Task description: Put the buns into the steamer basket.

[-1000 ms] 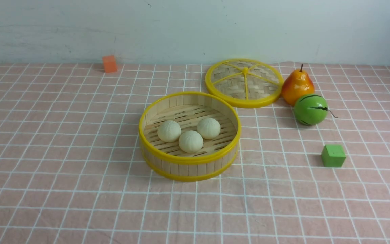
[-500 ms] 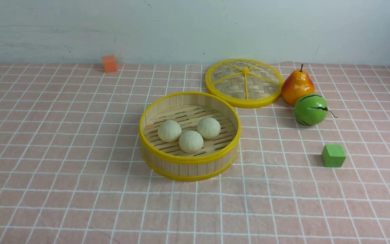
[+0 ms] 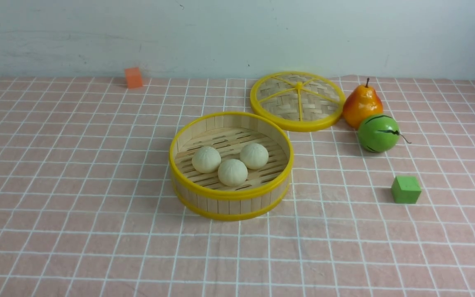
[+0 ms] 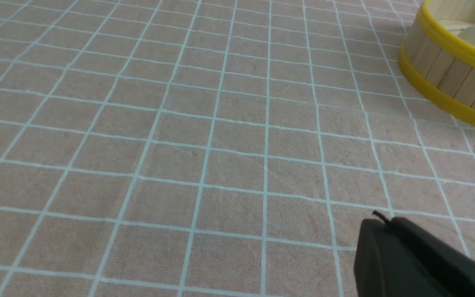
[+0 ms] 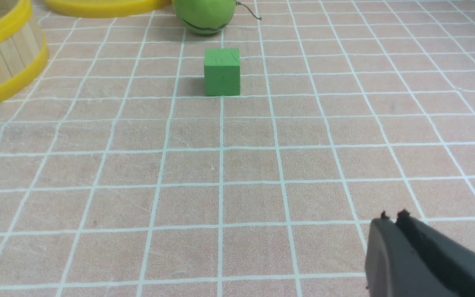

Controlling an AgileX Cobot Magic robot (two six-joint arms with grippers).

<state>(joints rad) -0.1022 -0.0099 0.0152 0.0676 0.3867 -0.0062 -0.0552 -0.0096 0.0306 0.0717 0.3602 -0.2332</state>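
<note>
Fingers (image 4: pixel 379 225) of the left arm and fingers (image 5: pixel 392 222) of the right arm are seen closed, gripping nothing. All three buns (image 3: pixel 232 172) are found inside the steamer basket (image 3: pixel 231 206) on the desk (image 3: pixel 76 185).

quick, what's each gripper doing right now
Left gripper: shut, holding nothing.
Right gripper: shut, holding nothing.

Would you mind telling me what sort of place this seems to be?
Probably a staged tabletop test setup, not a kitchen: toy pear, foam-like green cube and bamboo steamer basket on a pink checked cloth against a bare wall.
</note>
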